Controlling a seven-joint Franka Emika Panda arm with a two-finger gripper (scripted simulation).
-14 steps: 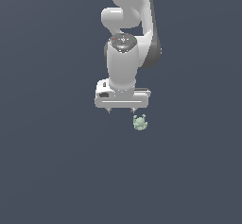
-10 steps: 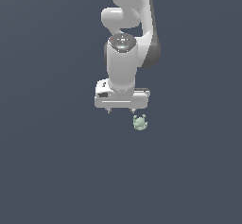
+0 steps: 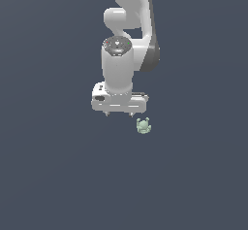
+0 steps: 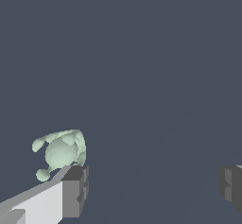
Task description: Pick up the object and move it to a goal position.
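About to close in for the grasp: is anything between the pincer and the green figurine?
Nothing visible. The pincer is open, and the figurine lies outside one finger, not between them, on bare floor.

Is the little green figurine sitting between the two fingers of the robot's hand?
No, in the wrist view the figurine lies outside one finger, and the wide gap of the hand is empty.

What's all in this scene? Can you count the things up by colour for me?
Pale mint-green: 1, the small lumpy figurine
White and grey: 1, the robot arm with its gripper, its fingers spread apart with nothing between them
Dark slate-blue: 1, the plain floor
Total: 3
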